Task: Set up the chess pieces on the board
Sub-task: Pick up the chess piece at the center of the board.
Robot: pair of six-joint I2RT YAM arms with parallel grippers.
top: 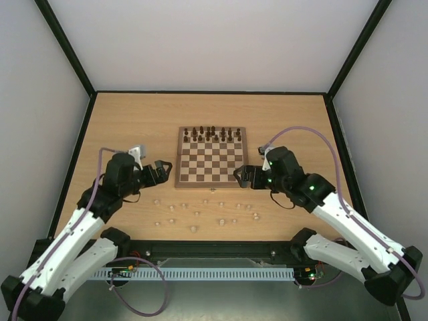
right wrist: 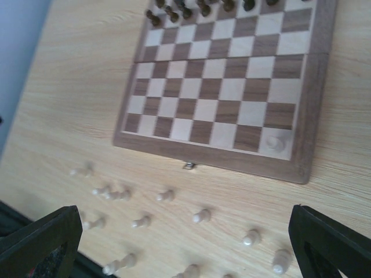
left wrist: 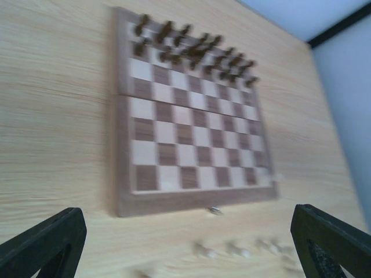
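The board (top: 210, 184) lies mid-table with dark brown pieces (top: 212, 133) on its two far rows. Several pale chess pieces (top: 194, 214) lie scattered on the table in front of it, upright or tipped over. In the right wrist view one pale piece (right wrist: 275, 142) stands on the board's (right wrist: 243, 165) near right corner square, and the others (right wrist: 201, 216) are spread below. My left gripper (top: 159, 172) hovers open by the board's near left corner. My right gripper (top: 245, 176) hovers open by the near right corner. Neither holds anything.
Black frame rails (top: 73, 160) border the wooden table on the left, right and back. A small metal latch (right wrist: 188, 166) sticks out from the board's front edge. The left wrist view is blurred, showing the board (left wrist: 191, 200) and faint pale pieces (left wrist: 237, 250).
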